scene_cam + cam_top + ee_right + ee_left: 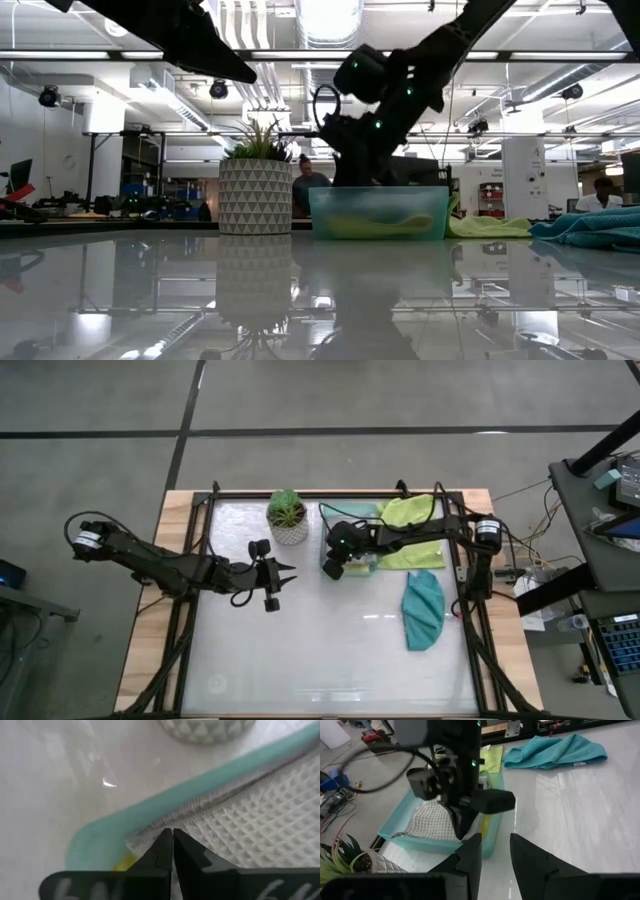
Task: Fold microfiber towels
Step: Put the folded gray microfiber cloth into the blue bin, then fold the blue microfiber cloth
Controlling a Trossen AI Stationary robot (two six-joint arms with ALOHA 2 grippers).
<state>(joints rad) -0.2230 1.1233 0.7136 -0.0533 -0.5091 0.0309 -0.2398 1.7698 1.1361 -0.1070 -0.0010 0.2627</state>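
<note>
A mint-green tray [350,512] stands at the table's far middle. In it a pale grey microfiber towel [432,820] lies on a yellow one [486,822]. My right gripper [172,834] is shut, its tips down at the grey towel's hemmed edge near a tray corner. A lime green towel [410,528] lies spread right of the tray, and a teal towel [423,610] lies bunched on the table's right side. My left gripper [290,573] hovers open left of the tray, holding nothing. My right gripper's shut fingertips [463,826] meet the grey towel at its hemmed edge [192,812], close to the tray's corner. They slant down into the tray from the table's right side. Whether any cloth is caught between them I cannot tell. The towel lies flat in the tray.
A small potted plant [288,515] in a white patterned pot stands just left of the tray, close to my right gripper. The glossy table [320,650] has open room in its near half. A person [305,185] shows in the room behind.
</note>
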